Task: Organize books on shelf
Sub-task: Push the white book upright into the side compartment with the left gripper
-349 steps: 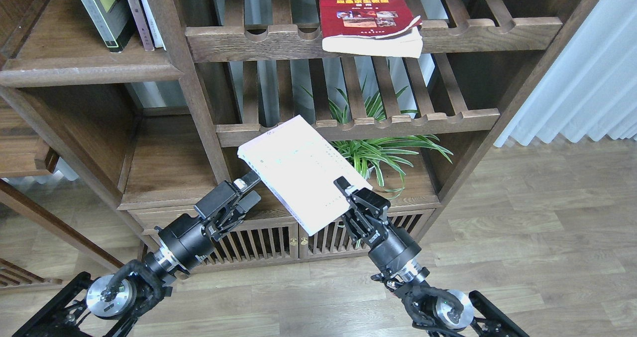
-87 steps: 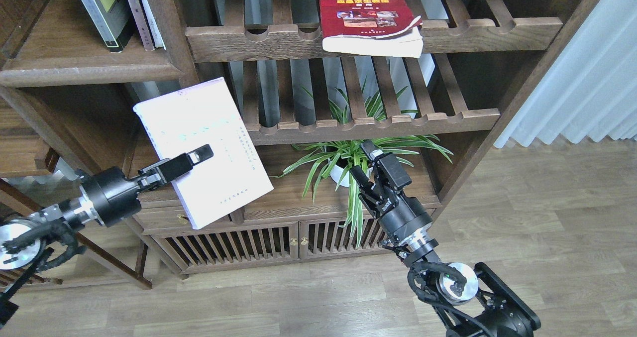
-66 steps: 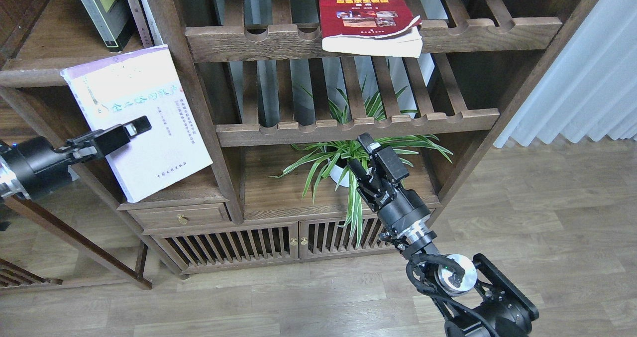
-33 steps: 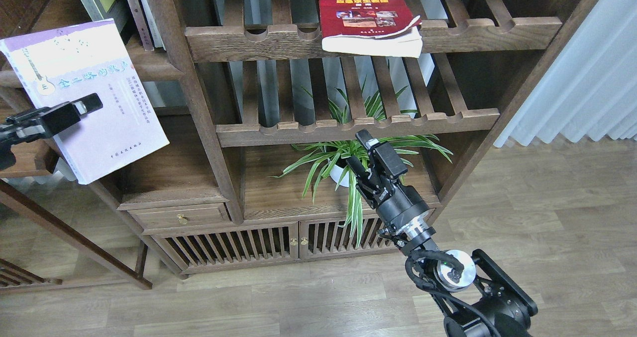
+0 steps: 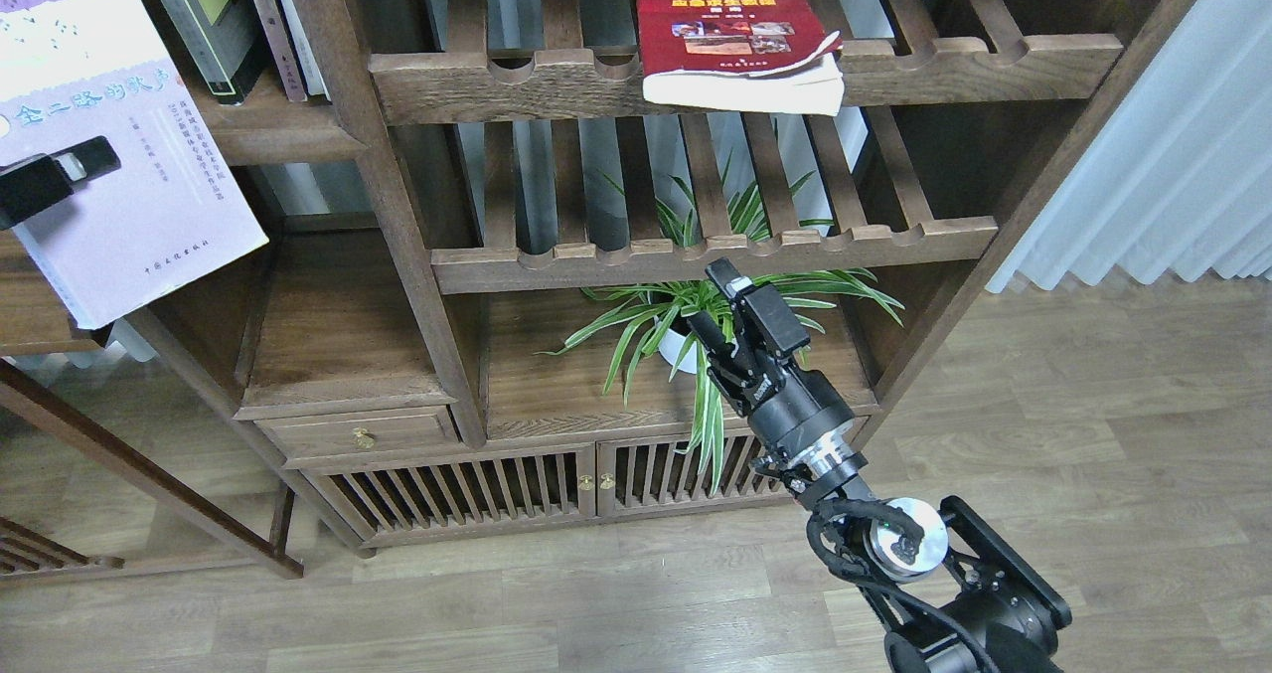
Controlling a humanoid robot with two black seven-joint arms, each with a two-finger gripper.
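The pale lavender book (image 5: 119,156) hangs in the air at the far left, cover facing up and tilted, in front of the solid dark-brown shelf (image 5: 278,136). The left gripper (image 5: 70,171) is clamped on its left edge, with 1 black finger lying across the cover; the rest of that arm is out of view. On the shelf behind, the book with the yellow-green cover (image 5: 214,17) stands leaning with 2 thinner books (image 5: 288,27) beside it. The red book (image 5: 735,37) lies flat on the upper slatted rack (image 5: 944,62), its pages hanging over the front rail. Lower down, the right gripper (image 5: 717,305) hovers with its 2 fingers spread and holds nothing, in front of a potted green plant (image 5: 686,325) on the lower board. Wooden floor (image 5: 1093,434) and a white curtain (image 5: 1173,156) lie to the right.
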